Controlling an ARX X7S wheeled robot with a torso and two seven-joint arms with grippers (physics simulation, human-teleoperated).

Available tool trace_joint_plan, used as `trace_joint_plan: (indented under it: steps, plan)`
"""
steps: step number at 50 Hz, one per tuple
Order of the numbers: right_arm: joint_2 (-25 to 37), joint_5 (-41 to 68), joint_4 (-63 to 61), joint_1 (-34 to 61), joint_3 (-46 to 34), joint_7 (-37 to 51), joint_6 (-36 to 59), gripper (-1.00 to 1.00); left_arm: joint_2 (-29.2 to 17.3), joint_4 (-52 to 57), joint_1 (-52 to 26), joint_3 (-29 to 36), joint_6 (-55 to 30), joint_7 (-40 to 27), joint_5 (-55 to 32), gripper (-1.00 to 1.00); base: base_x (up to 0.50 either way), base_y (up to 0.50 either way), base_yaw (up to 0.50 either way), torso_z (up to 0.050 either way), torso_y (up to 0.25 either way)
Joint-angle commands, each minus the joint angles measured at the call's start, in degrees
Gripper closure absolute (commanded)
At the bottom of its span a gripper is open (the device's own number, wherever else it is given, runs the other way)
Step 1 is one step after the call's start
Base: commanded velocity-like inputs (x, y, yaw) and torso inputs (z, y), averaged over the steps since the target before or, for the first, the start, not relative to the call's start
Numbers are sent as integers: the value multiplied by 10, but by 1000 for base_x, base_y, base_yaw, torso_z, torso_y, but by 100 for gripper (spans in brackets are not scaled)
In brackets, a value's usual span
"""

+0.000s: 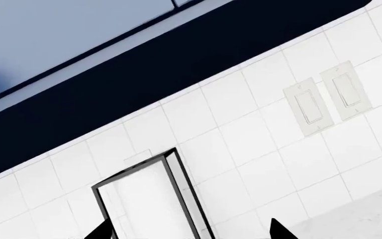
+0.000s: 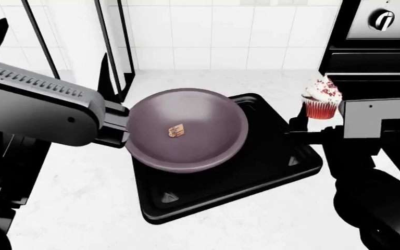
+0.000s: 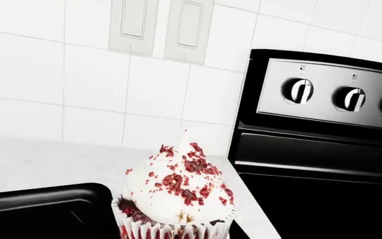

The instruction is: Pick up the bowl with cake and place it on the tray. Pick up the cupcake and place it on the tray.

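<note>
The mauve-grey bowl (image 2: 200, 148) sits on the left part of the black tray (image 2: 270, 172), with the tiny tan cake (image 2: 177, 130) inside it. My left gripper (image 2: 50, 62) is beside the bowl's left rim, pointing at the wall, open and empty; the left wrist view shows its fingertips (image 1: 280, 230) wide apart with only wall between them. My right gripper (image 2: 305, 124) is shut on the red-wrapped cupcake (image 2: 321, 101) and holds it in the air just past the tray's right edge. The cupcake (image 3: 176, 196) is at the bottom middle of the right wrist view, with a tray corner (image 3: 45, 211) beside it.
A black stove (image 2: 380, 47) with knobs (image 3: 300, 90) stands right of the tray. A black-framed rack (image 2: 110, 41) stands at the back left against the tiled wall. Light switches (image 1: 324, 99) are on the wall under a dark cabinet (image 1: 177, 64). White counter (image 2: 82, 203) surrounds the tray.
</note>
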Motion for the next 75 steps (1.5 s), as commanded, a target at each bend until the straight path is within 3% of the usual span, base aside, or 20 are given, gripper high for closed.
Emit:
trace_joint_plan:
  steps: [1,10,27,75]
  plan:
    - [-11,-37,5,-5,-18,-27,-6,100,-6,-2,19,-2,12,11,18,-100,0,0,0,0,0]
    - [-25,-48,25,-6,-28,-38,-18,100,-4,-3,19,-2,12,11,18,-100,0,0,0,0,0]
    - [-58,-130,100,-44,-59,-76,-139,100,1,-11,31,2,14,20,30,-100,0,0,0,0,0]
    - [-65,-88,98,-39,-83,-120,-93,100,-7,-15,55,-1,27,33,55,-100,0,0,0,0,0]
